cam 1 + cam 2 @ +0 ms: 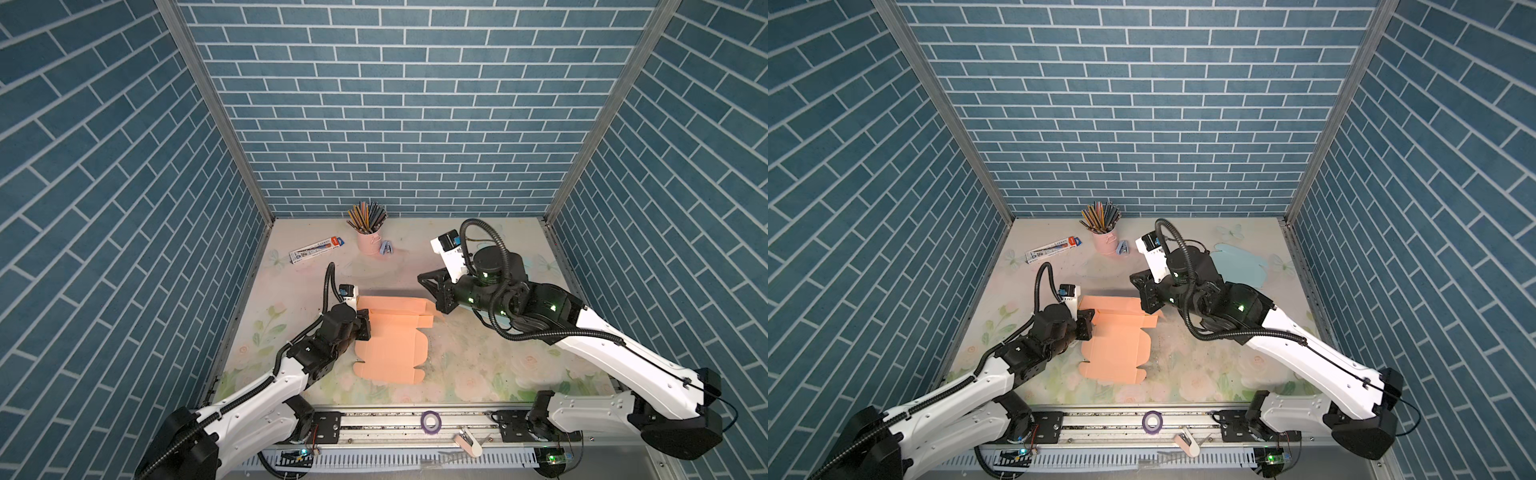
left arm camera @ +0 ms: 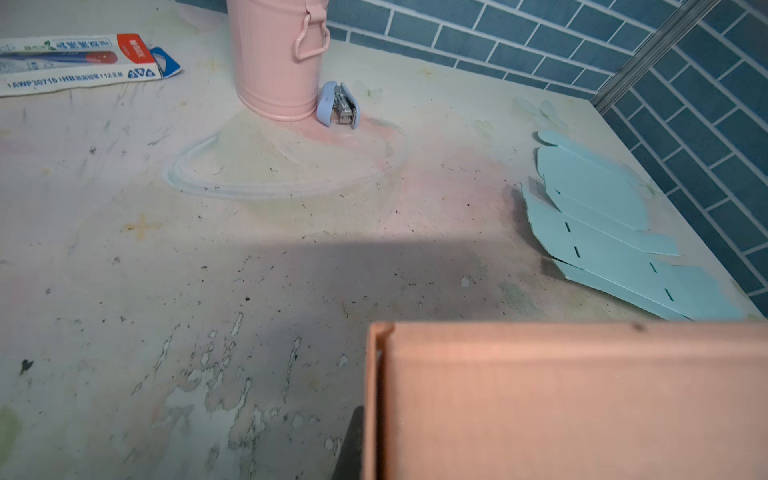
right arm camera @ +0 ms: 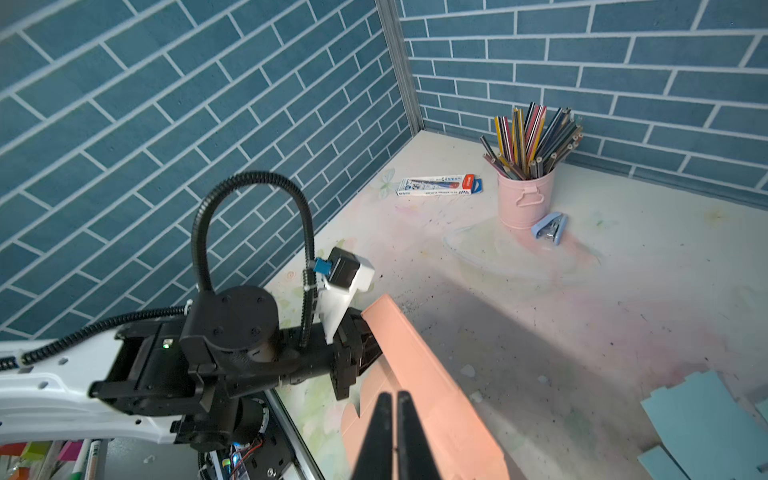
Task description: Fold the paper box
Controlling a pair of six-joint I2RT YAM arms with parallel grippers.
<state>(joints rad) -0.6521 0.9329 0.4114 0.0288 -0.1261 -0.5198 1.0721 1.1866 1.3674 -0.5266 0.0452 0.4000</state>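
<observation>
**Ana:** Where is the paper box?

**Ben:** On the table, between its middle and its left edge, and nearer the front edge than the back one; it is an orange card cut-out, and most of it lies flat.

**Ana:** Is anything folded yet?

**Ben:** Only the long strip on the side toward the back edge; in the right wrist view it stands up as a wall; in the left wrist view its end looks doubled over, though how neatly is hard to tell.

**Ana:** And the grippers?

**Ben:** The left gripper sits at the left end of that wall; its jaws are drawn narrow and seem to pinch the card there. The right gripper has its fingers pressed together with nothing between them; it hangs near the right end of the wall; it does not touch the card.

**Ana:** So how far along is the job?

**Ben:** Early, by the look of it; one wall is up; the broad middle panel, the side flaps and the rounded lid part all lie flat; the other walls need raising, the tabs tucking and the lid closing.

**Ana:** Is anything in the way?

**Ben:** No; the pink bucket of pencils, the stapler and the pencil packet stand near the back edge; a blue card sheet lies flat toward the right edge, well apart.
</observation>
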